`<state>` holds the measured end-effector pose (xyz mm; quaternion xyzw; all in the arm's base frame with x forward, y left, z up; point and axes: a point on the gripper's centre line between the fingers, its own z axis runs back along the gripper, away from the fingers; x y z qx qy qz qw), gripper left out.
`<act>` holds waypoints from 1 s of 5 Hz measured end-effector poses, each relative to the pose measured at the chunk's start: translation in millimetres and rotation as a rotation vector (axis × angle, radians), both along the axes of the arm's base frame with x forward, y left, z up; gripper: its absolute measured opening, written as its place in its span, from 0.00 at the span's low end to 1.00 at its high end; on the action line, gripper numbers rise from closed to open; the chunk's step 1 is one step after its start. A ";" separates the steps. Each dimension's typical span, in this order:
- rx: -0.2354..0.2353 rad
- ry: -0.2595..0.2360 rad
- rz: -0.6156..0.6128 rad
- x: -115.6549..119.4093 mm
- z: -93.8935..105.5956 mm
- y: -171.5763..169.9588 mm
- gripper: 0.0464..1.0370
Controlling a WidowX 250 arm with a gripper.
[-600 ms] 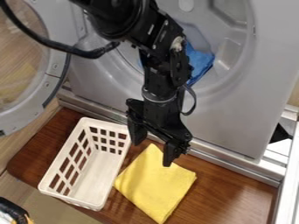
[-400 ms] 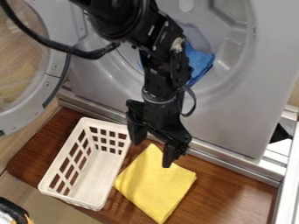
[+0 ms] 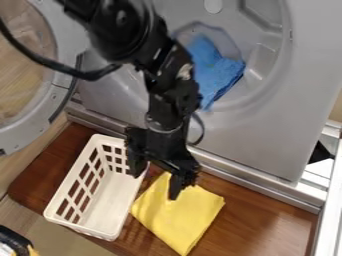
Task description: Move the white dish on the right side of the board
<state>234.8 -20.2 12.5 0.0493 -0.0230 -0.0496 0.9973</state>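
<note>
Tool (image 3: 155,181) | shifted toward white basket (image 3: 80,229) | fingers wide apart, nothing held

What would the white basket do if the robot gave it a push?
The white basket would probably feel light for its size, because its sides are full of holes. It looks fairly stiff, since its walls stand up by themselves. It sits flat on the brown board, so it might slide rather than roll.
</note>
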 end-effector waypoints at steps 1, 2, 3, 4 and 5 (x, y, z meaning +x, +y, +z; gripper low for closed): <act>0.029 0.000 0.043 1.0 -11.9 12.1 0.96; 0.046 0.027 0.062 0.0 -28.3 16.9 0.96; 0.081 0.062 0.083 1.6 -42.7 22.0 0.93; 0.086 0.053 0.124 3.0 -43.6 31.5 0.76; 0.094 0.058 0.122 2.4 -45.9 33.1 0.45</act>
